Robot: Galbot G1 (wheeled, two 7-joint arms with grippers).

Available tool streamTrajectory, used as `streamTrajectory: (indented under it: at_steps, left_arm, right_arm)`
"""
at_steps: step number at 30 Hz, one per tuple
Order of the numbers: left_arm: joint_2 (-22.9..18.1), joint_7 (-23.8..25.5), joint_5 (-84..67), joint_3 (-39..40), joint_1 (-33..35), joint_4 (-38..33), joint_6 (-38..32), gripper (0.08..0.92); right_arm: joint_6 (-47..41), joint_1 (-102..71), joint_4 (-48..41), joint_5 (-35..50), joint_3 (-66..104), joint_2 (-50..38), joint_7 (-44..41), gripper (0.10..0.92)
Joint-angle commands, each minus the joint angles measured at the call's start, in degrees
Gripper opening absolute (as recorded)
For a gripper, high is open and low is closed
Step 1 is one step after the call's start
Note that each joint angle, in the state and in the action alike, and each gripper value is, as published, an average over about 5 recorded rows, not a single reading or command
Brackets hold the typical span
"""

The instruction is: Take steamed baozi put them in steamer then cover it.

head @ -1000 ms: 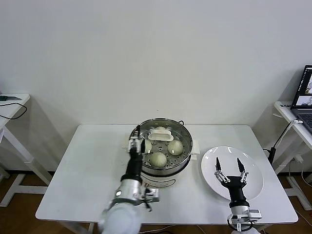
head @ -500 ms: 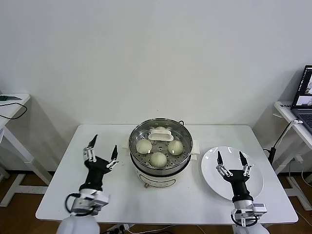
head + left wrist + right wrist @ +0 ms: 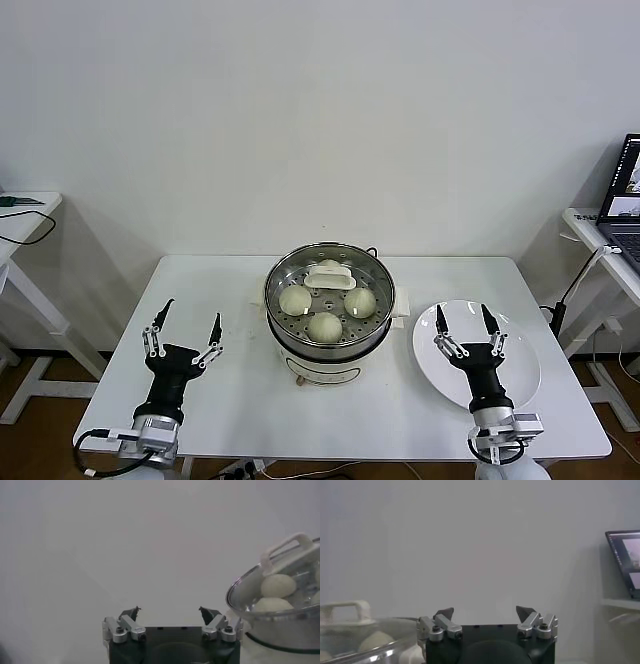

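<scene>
We see the steamer standing at the middle of the white table, with the cover sitting on top of it, its white handle toward the far side. Under the glass the buns lie on the perforated tray: three show clearly and a fourth is partly hidden behind the handle.

Our left gripper hovers over the table's left part, well apart from the steamer, fingers spread wide and holding nothing. Our right gripper hangs above the white plate, which lies just to the right of the steamer, and its fingers are also spread and hold nothing.

At the right edge a laptop sits on a side table; its screen is lit, but we cannot read any writing on it. We can make out no brand or label on the steamer.
</scene>
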Motion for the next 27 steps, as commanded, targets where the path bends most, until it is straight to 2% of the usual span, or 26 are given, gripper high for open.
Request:
streamTrajectory:
  at_steps: [1,27]
  left_arm:
    - [-0.7,-0.1,-5.8,-2.6,2.7,-0.2,-3.0,0.823]
    - [-0.3,1.4,-5.5,-1.1,4.3,-2.5,-3.2,0.823]
  right_arm:
    - [-1.4,-0.6,2.1,-0.3,-0.3,0.0,0.0,0.823]
    - [-5.4,-2.6,5.6,-0.7,-0.2,-1.0,-0.4,0.823]
